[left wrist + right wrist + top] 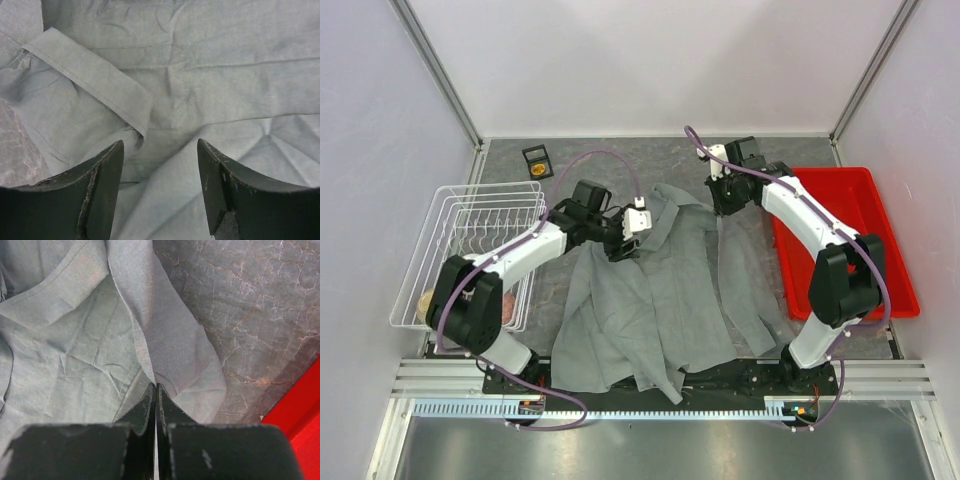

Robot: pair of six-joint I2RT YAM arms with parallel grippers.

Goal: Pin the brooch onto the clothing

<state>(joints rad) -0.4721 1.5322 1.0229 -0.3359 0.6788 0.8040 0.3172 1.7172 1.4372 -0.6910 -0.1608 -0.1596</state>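
The clothing (655, 290), a grey shirt, lies spread and rumpled across the table's middle. My left gripper (620, 245) hovers over its upper left part, close to a folded band (90, 80). In the left wrist view this gripper (160, 145) is open, with only cloth showing between the fingers. My right gripper (725, 200) is at the shirt's upper right edge. There it (156, 386) is shut on a raised fold of the clothing (150, 330). The brooch (538, 171) shows as a small gold spot in a black case at the back left, far from both grippers.
A white wire rack (470, 215) stands at the left, with a tan round thing (425, 300) in its near corner. A red bin (890, 240) sits at the right, its corner (300, 410) close to my right gripper. Bare marbled table (250, 300) lies beyond the shirt.
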